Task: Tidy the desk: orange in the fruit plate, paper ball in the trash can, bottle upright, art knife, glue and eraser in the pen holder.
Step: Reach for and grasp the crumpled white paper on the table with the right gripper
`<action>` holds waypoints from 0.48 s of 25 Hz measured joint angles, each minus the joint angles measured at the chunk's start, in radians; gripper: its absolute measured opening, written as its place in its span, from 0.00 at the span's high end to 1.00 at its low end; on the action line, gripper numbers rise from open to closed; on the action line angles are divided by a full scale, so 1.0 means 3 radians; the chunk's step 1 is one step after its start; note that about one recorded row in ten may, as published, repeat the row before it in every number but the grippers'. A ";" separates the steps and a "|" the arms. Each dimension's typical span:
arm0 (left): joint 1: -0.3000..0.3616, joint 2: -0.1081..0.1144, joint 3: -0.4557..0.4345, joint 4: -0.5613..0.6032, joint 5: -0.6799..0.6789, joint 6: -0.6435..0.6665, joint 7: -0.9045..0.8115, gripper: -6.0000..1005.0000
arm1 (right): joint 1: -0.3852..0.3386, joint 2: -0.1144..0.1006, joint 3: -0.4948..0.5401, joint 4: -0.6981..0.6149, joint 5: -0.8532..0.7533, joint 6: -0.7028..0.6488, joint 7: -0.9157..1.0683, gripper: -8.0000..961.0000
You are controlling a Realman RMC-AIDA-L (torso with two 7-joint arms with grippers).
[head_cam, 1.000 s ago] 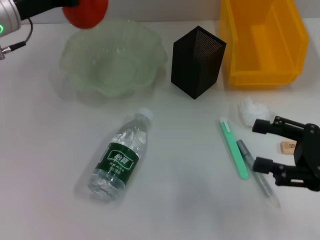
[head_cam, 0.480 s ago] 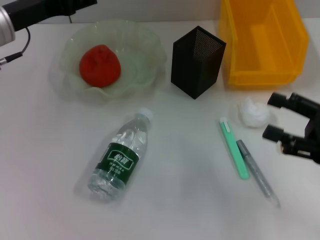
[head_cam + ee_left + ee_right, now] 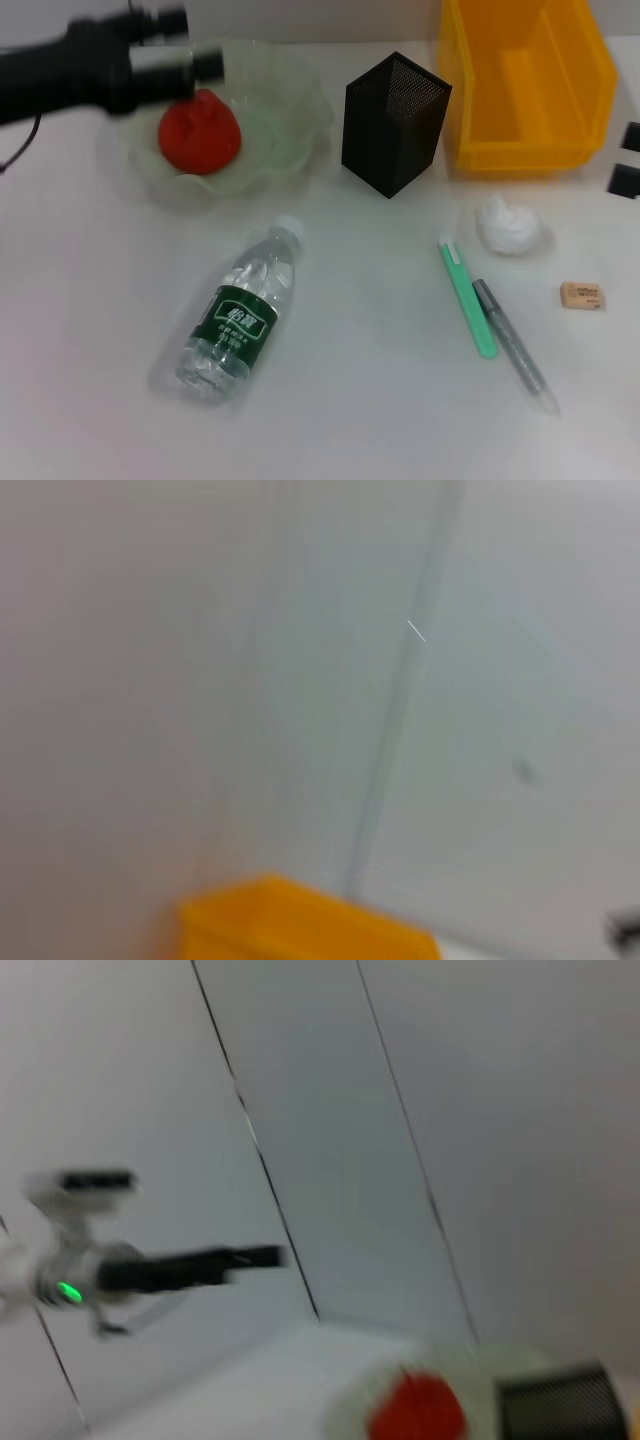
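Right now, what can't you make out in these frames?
- Right gripper: cut off by the head view's right edge.
- Left gripper: motion-blurred above the wavy pale-green glass fruit plate.
- Small beige eraser: printing too small to read.
- Bright yellow plastic trash can: left wrist view shows only a blurred corner.

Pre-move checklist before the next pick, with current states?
1. Orange in fruit plate: ok.
2. Left gripper clear of the plate: not ok, it hangs over the plate's back rim, jaws open.
3. Paper ball in trash can: not ok, it lies on the desk.
4. Bottle upright: not ok, lying down.
5. Eraser in pen holder: not ok.
6. Right gripper state: open.
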 joint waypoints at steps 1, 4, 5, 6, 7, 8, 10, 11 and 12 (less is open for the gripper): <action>0.0011 0.0020 -0.0010 0.0000 0.0083 0.0087 0.0012 0.16 | 0.0012 -0.0040 -0.0086 -0.0199 -0.0086 0.0001 0.0209 0.13; 0.0067 0.0038 0.0001 -0.0013 0.0268 0.0236 0.0062 0.16 | 0.0106 -0.0104 -0.0347 -0.0731 -0.0428 0.0003 0.0829 0.13; 0.0086 0.0029 0.0016 -0.0015 0.0316 0.0250 0.0075 0.16 | 0.0151 -0.0110 -0.0436 -0.0889 -0.0562 0.0006 0.0998 0.13; 0.0098 0.0004 0.0028 -0.0022 0.0381 0.0249 0.0086 0.16 | 0.0217 -0.0111 -0.0546 -0.1051 -0.0704 0.0010 0.1204 0.13; 0.0101 -0.0006 0.0031 -0.0026 0.0406 0.0245 0.0089 0.16 | 0.0280 -0.0112 -0.0660 -0.1180 -0.0866 0.0038 0.1379 0.13; 0.0099 -0.0017 0.0031 -0.0038 0.0428 0.0239 0.0096 0.16 | 0.0344 -0.0111 -0.0772 -0.1275 -0.1001 0.0060 0.1505 0.13; 0.0095 -0.0027 0.0031 -0.0053 0.0451 0.0234 0.0105 0.17 | 0.0493 -0.0095 -0.1068 -0.1385 -0.1343 0.0164 0.1739 0.13; 0.0083 -0.0035 0.0031 -0.0074 0.0472 0.0230 0.0117 0.17 | 0.0564 -0.0082 -0.1223 -0.1396 -0.1522 0.0212 0.1831 0.13; 0.0052 -0.0054 0.0035 -0.0105 0.0557 0.0230 0.0130 0.17 | 0.0631 -0.0058 -0.1358 -0.1383 -0.1690 0.0295 0.1900 0.13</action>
